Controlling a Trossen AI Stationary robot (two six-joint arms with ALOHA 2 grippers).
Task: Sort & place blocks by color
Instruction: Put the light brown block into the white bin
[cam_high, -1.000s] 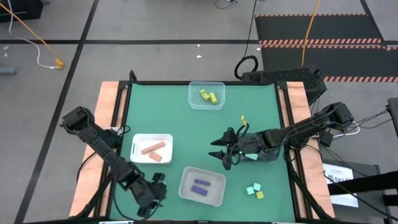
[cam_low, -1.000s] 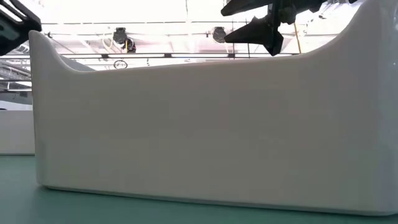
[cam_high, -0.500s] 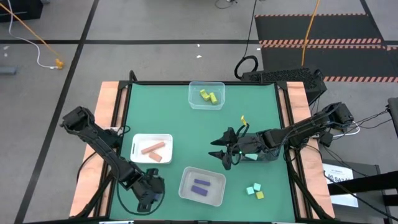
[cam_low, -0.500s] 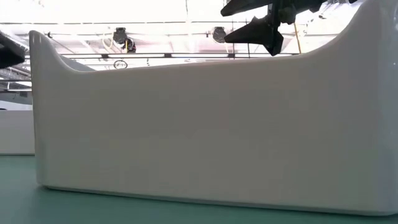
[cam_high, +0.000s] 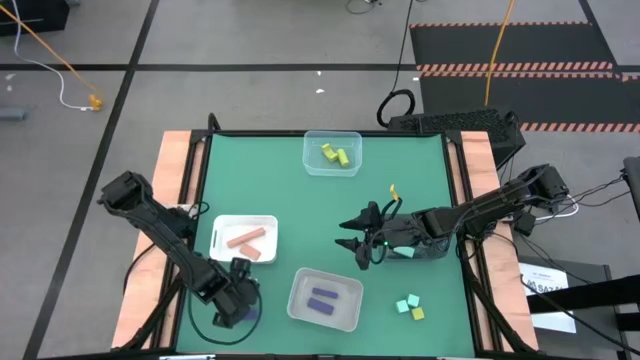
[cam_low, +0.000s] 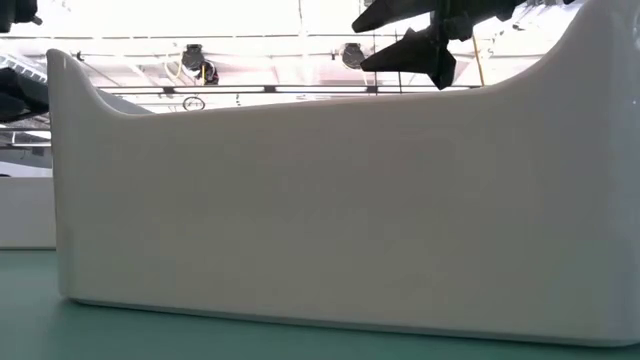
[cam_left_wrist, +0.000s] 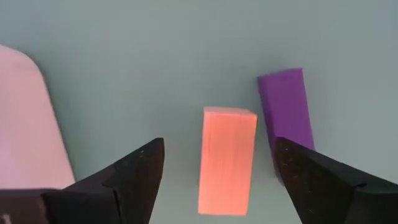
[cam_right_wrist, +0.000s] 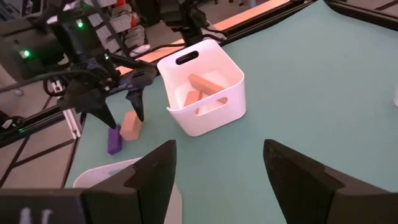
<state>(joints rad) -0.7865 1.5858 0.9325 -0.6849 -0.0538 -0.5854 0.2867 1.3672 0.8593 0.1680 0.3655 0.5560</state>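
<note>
the left gripper (cam_left_wrist: 217, 180) had swung in beside the white bin (cam_high: 245, 239) and spread wide over the salmon block (cam_left_wrist: 227, 160), the purple block (cam_left_wrist: 288, 118) just beside it, so a pick looked close. the right gripper (cam_high: 352, 240) hung mid-table, fingers apart, empty. in the high view only the salmon block was hidden under the left arm.

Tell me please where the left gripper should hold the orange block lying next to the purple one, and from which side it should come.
Grip the orange block across its two long sides, near the middle, coming straight down from above. It lies flat on the table, and the left gripper already hangs open over it with one finger on either side. The purple block lies close along one side, so that finger must slip into the narrow gap between them.
</note>
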